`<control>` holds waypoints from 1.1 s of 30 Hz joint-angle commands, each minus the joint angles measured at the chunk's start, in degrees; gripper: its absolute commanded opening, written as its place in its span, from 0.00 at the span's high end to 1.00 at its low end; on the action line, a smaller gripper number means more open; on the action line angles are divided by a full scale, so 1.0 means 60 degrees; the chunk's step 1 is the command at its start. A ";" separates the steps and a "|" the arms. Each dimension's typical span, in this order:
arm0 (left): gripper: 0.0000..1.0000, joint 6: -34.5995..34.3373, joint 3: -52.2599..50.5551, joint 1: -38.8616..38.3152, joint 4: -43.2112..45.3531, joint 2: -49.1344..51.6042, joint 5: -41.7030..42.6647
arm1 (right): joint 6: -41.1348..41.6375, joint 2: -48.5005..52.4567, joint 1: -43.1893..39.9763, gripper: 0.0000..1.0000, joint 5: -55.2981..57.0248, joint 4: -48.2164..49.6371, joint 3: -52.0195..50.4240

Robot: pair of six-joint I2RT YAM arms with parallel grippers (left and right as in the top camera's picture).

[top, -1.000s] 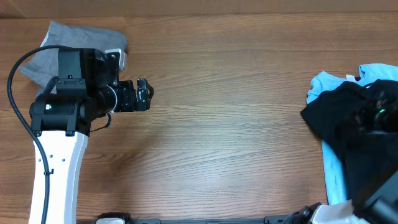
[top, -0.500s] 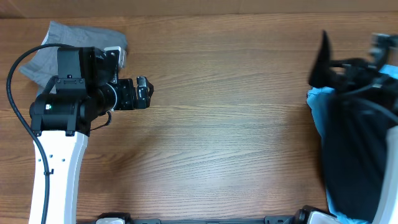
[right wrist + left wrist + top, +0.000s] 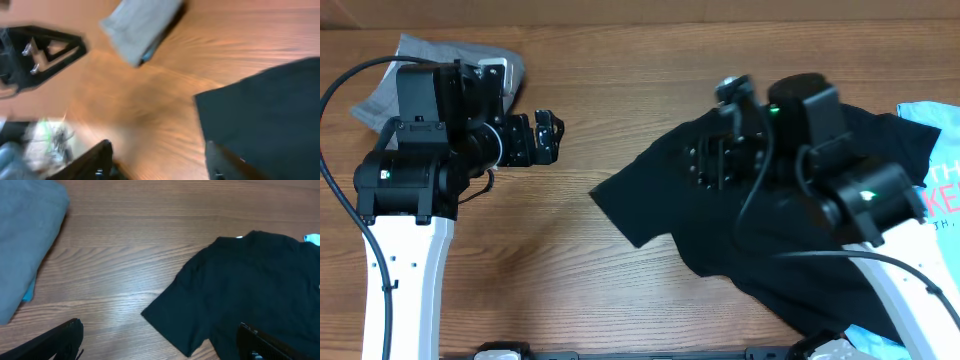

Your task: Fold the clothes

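Observation:
The black T-shirt (image 3: 770,245) lies spread and rumpled across the middle and right of the table, one sleeve corner pointing left. It also shows in the left wrist view (image 3: 250,285) and the right wrist view (image 3: 270,115). My right gripper (image 3: 705,165) hovers over the shirt's upper left part. In its own blurred view the right gripper (image 3: 160,160) is open, with bare wood between its fingers. My left gripper (image 3: 548,137) is open at the left, well apart from the shirt. Nothing sits between the left gripper's (image 3: 160,347) fingers.
Folded grey shorts (image 3: 430,60) lie at the back left corner behind the left arm, also seen in the wrist views (image 3: 25,240) (image 3: 142,22). A light blue printed tee (image 3: 935,185) lies at the right edge, partly under the black shirt.
The right arm swung from the right edge to the table's middle, pulling the black T-shirt with it. Its jaws went from shut to open, and the shirt now lies on the table.

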 commanded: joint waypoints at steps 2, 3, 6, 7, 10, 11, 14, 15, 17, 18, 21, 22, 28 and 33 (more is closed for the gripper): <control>0.00 0.0364 0.0270 -0.0364 0.0036 0.0142 0.0481 | 0.0022 -0.1067 -0.0954 0.30 0.1672 -0.0051 0.0907; 0.00 0.0535 0.0270 -0.0546 0.0062 0.0248 0.0481 | 0.0018 -0.1206 -0.1133 0.29 0.1745 -0.0047 0.0998; 0.00 0.1260 0.0270 -0.1734 0.0229 0.1024 0.0386 | 0.0153 -0.1785 -0.1876 0.27 0.1832 -0.0051 0.1202; 0.00 0.1490 0.0270 -0.2087 0.0237 0.1300 0.0280 | 0.0288 -0.1902 -0.2036 0.26 0.1832 -0.0066 0.1202; 0.00 0.1468 0.0270 -0.2830 0.0463 0.2080 0.0109 | 0.0579 -0.2197 -0.2575 0.24 0.1829 -0.0346 0.1202; 0.00 0.1337 0.0270 -0.2969 0.0597 0.2339 0.0251 | 0.0601 -0.2262 -0.2710 0.23 0.1829 -0.0495 0.1202; 0.00 0.1137 0.0270 -0.3268 0.1231 0.3111 0.0109 | 0.0601 -0.2317 -0.2951 0.23 0.1829 -0.0925 0.1202; 0.00 0.1129 0.0270 -0.3337 0.1424 0.3391 -0.0175 | 0.0597 -0.2313 -0.2980 0.23 0.1829 -0.1064 0.1202; 0.00 0.1126 0.0270 -0.3406 0.1851 0.4153 -0.0379 | 0.0597 -0.2313 -0.2991 0.23 0.1829 -0.1300 0.1198; 0.00 0.1129 0.0270 -0.3417 0.2025 0.4481 -0.0244 | 0.0594 -0.2302 -0.2991 0.23 0.1832 -0.1406 0.1198; 0.00 0.1129 0.0270 -0.3439 0.2630 0.5526 -0.0229 | 0.0594 -0.2306 -0.2991 0.23 0.1832 -0.1559 0.1198; 0.00 0.1133 0.0270 -0.3439 0.2823 0.5865 -0.0240 | 0.0594 -0.2306 -0.2991 0.23 0.1829 -0.1599 0.1198; 0.00 0.1322 0.0270 -0.3574 0.3541 0.7078 -0.0270 | 0.0594 -0.2306 -0.2991 0.23 0.1832 -0.1927 0.1198; 0.05 0.1861 0.0270 -0.3894 0.3643 0.7694 -0.0470 | 0.0594 -0.2306 -0.2991 0.23 0.1840 -0.1974 0.1198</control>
